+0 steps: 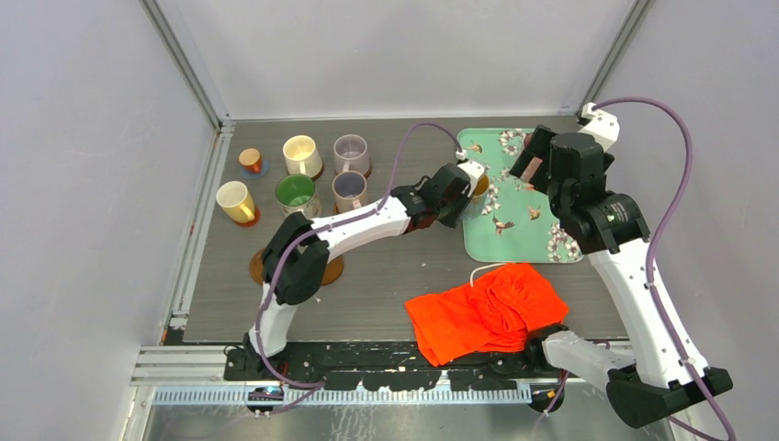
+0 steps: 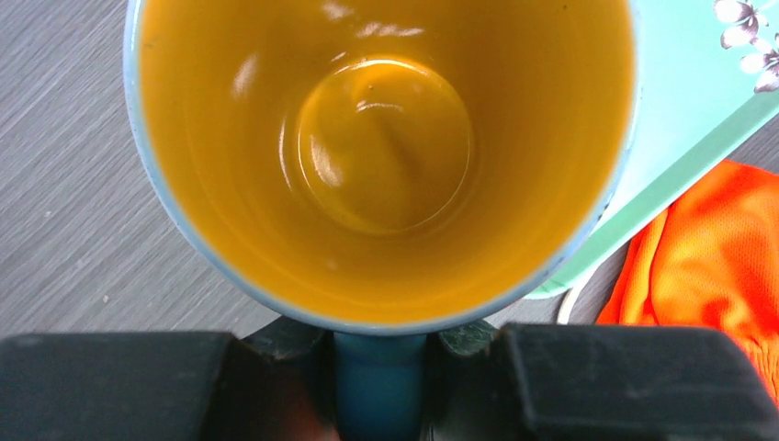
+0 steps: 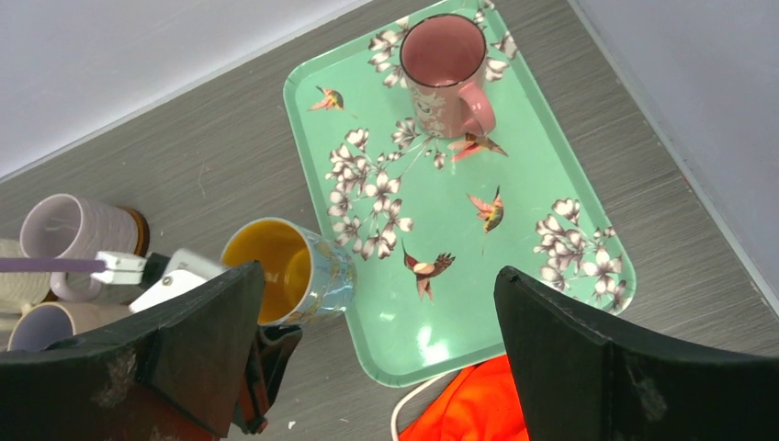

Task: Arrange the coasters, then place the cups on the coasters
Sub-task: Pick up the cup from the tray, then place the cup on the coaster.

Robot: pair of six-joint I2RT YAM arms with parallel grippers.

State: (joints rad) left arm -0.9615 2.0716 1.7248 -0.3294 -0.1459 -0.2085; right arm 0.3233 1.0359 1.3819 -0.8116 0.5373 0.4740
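Six cups stand grouped at the far left of the tabletop. Most seem to sit on discs, though I cannot confirm each one. Brown coasters show bare beside the left arm's elbow.

Left pincer is clamped on the handle of the blue mug, at the tray's left edge. Right pincer is spread wide above the tray, holding nothing. The pink mug is on the tray.

My read: two cups remain to be placed.

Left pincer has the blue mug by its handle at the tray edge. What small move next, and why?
Probably carry the blue mug leftward off the tray toward the brown coaster at the near left: the left pincer is shut on its handle, and that coaster holds no cup.
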